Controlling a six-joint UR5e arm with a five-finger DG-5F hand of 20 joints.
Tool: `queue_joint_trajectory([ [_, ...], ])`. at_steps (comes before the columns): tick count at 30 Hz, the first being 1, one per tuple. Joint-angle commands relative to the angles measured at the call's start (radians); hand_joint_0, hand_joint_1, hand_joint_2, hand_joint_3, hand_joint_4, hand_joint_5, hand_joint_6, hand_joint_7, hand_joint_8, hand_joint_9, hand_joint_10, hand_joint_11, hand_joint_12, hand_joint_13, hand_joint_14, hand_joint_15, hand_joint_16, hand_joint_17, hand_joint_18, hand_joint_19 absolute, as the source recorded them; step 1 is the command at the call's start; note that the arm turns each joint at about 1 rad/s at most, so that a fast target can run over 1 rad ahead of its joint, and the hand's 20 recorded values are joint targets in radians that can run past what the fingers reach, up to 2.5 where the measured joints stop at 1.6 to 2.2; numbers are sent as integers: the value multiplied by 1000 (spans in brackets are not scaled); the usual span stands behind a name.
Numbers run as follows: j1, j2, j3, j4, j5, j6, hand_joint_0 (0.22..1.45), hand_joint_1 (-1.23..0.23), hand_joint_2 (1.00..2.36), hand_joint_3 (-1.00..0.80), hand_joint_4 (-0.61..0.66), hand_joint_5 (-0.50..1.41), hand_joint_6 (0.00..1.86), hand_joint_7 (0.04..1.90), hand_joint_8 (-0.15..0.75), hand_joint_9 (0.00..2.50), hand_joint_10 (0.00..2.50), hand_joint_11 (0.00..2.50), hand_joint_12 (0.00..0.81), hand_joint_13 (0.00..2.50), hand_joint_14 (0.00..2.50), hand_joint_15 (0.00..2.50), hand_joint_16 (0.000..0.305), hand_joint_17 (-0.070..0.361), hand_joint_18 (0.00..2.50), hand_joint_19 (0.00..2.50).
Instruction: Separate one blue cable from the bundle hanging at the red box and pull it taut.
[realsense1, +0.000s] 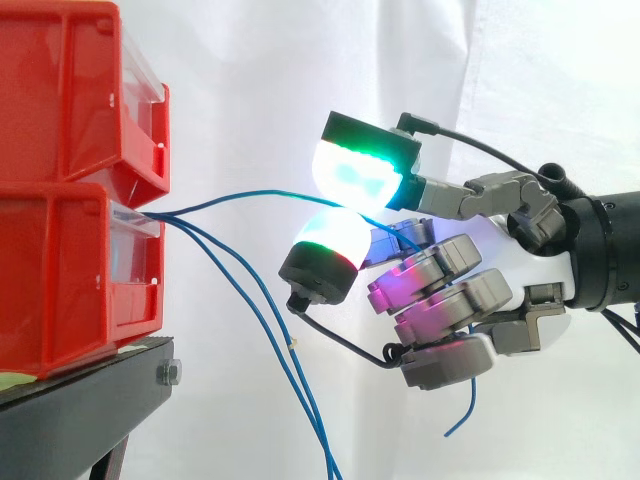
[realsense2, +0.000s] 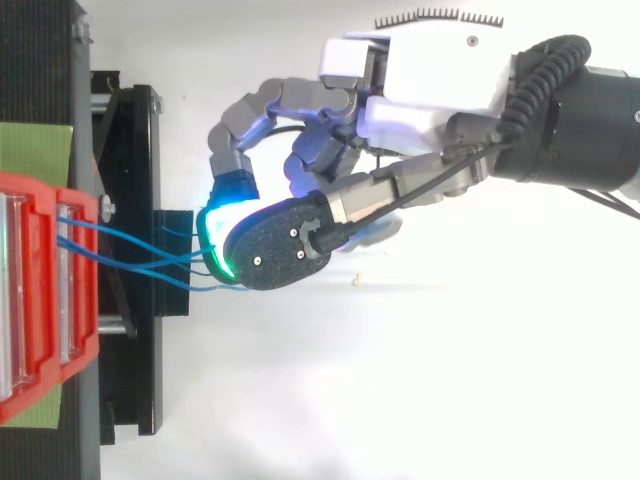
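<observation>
Now | hand (realsense1: 520, 270) apparently pinches blue cable (realsense1: 250, 196) | other cables (realsense1: 310, 405) hang from red box (realsense1: 60, 280)

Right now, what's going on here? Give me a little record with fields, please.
Bins: red, stacked on a black stand
Hand: curled, glowing pads pinching one blue cable
That cable: runs from the lower bin, slightly bowed
Other cables: hang loose from the same bin

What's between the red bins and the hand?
Side view: blue cables from the lower red bin cross the gap; one blue cable is pinched in the hand, the rest droop.
</observation>
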Motion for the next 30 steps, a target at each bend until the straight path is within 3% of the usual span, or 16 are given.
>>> queue_joint_trajectory([
  [1, -2, 0, 0, -3, 0, 0, 771, -758, 1003, -456, -2, -214, 915, 1082, 354, 884, 1587, 1360, 379, 1030, 1546, 1321, 41, 92, 1349, 1618],
  [3, -4, 0, 0, -3, 0, 0, 772, -758, 1004, -457, 5, -213, 915, 1079, 355, 848, 1786, 1315, 388, 974, 1794, 1307, 40, 90, 1412, 1798],
  [4, -4, 0, 0, -4, 0, 0, 770, -756, 1003, -454, 14, -213, 916, 1072, 357, 818, 1940, 1299, 389, 920, 2047, 1266, 39, 88, 1402, 1805],
  [7, -4, 0, 0, -4, 0, -3, 770, -756, 1004, -455, 14, -213, 916, 1071, 359, 756, 2277, 1272, 397, 798, 2500, 1245, 41, 92, 1280, 1521],
  [12, -4, 0, -2, -20, 3, -14, 770, -756, 1004, -453, 16, -213, 916, 1071, 359, 722, 2434, 1272, 400, 748, 2500, 1270, 41, 93, 1208, 1293],
  [18, -2, 0, -2, -23, 2, -64, 767, -756, 1006, -435, 7, -213, 915, 1090, 370, 691, 2500, 1240, 400, 742, 2500, 1273, 41, 93, 1201, 1274],
  [30, 1, 0, -3, -23, 3, -67, 763, -745, 1012, -352, -28, -211, 927, 1144, 376, 669, 2500, 1206, 402, 730, 2500, 1242, 40, 90, 1154, 1194],
])
